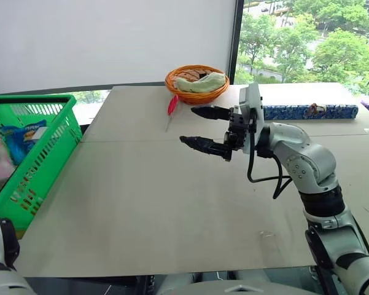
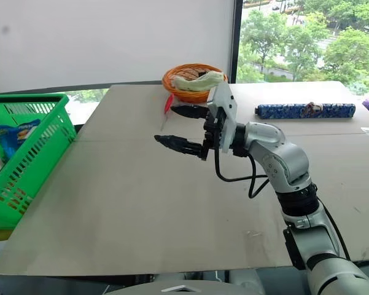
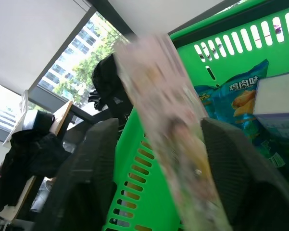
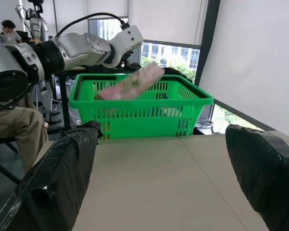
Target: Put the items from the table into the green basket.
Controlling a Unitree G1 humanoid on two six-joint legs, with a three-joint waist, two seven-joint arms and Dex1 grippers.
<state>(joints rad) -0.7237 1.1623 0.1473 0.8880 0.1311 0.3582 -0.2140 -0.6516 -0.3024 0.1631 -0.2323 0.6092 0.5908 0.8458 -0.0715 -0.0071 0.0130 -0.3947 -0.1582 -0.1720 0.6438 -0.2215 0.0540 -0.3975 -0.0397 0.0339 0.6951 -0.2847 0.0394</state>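
Two grippers stand open: the left gripper [image 3: 154, 192] hangs above the green basket [image 4: 139, 113] with the pink package [image 4: 130, 83] loose between its spread fingers, apparently let go to drop inside, while the empty right gripper [image 1: 199, 128] hovers over the table [image 1: 172, 203]. A red-handled screwdriver lies unobstructed beside an orange wicker basket [image 1: 196, 83]; a blue patterned package [image 1: 310, 111] rests farther right.

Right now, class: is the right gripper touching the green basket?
Apart. The left eye view shows a wide stretch of bare table between the right gripper and the green basket.
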